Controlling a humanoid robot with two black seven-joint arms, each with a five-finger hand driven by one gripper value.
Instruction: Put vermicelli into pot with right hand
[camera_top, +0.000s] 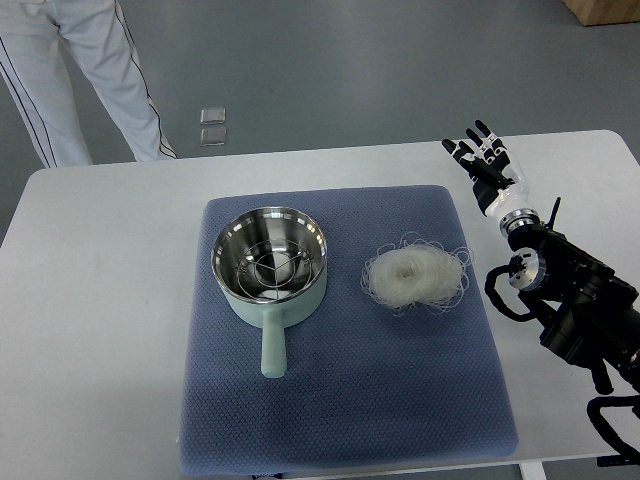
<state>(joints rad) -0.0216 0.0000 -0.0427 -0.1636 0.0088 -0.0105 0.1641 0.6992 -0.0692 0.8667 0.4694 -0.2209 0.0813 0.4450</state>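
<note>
Currently your right hand (487, 158) sits over the bench (100, 300) at its far right, well apart from the vermicelli (415, 277). Its fingers (470, 145) are spread and hold nothing. The nest lies toward the picture's left of that hand and nearer to you, so the coming reach runs inward and back toward your own side. The vermicelli is a roundish tangle with no clear long axis; any approach angle looks equal. It rests on the blue mat (340, 400), just right of the pot (270, 260) but not touching it. The pot stands upright with its handle pointing toward you and a wire rack inside. Only the right arm is in view, so it is the nearer one by default.

Count: one vermicelli nest, one pot, one mat, one robot hand. A person's legs (85, 70) stand beyond the far edge.
</note>
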